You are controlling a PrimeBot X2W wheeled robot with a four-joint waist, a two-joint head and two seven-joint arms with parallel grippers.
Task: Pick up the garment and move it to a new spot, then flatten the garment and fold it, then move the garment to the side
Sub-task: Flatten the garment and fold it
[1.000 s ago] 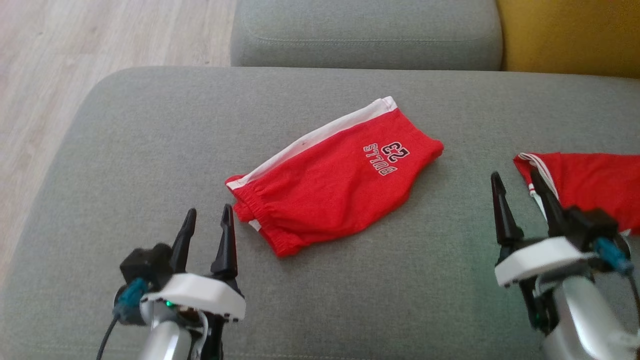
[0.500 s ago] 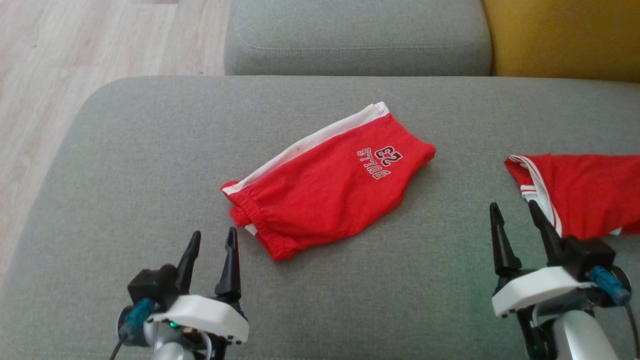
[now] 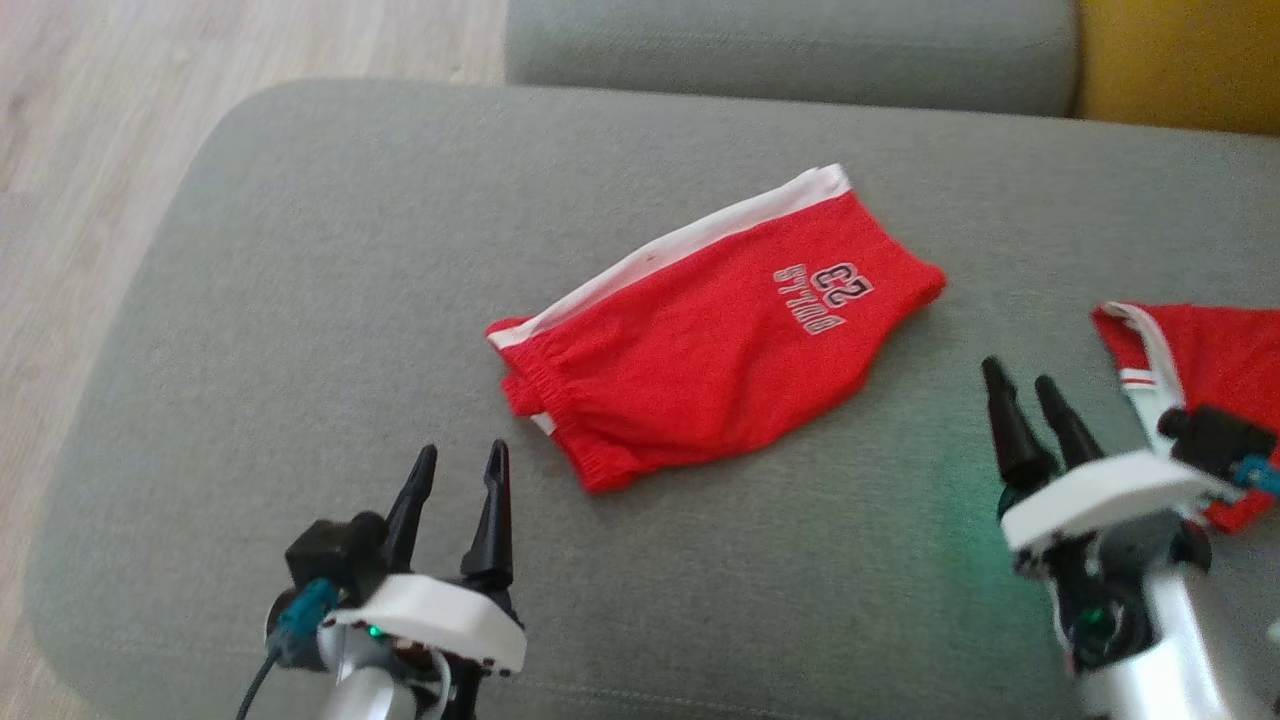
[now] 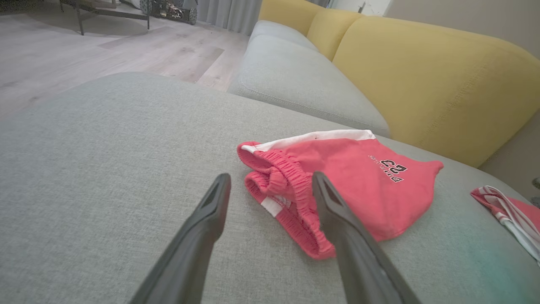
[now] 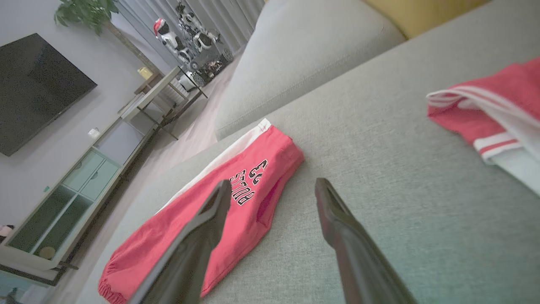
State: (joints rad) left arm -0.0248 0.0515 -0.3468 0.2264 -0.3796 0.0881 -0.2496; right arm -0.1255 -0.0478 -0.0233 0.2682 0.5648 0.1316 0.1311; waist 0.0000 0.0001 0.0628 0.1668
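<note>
The garment is a pair of red shorts with a white side stripe and "BULLS 23" print. It lies folded in the middle of the grey sofa cushion. My left gripper hovers open just short of its elastic waistband, holding nothing. The left wrist view shows the waistband of the garment right beyond my left gripper. My right gripper stands open and empty to the right of the shorts. In the right wrist view my right gripper points at the printed end of the garment.
A second red garment with white trim lies at the cushion's right edge, beside my right wrist. Another grey seat cushion and a yellow backrest lie beyond. Wooden floor runs past the cushion's left edge.
The head camera has shifted, so the whole picture moved. Both grippers have drawn back a little toward me, the right one away from the second garment. Both stayed open.
</note>
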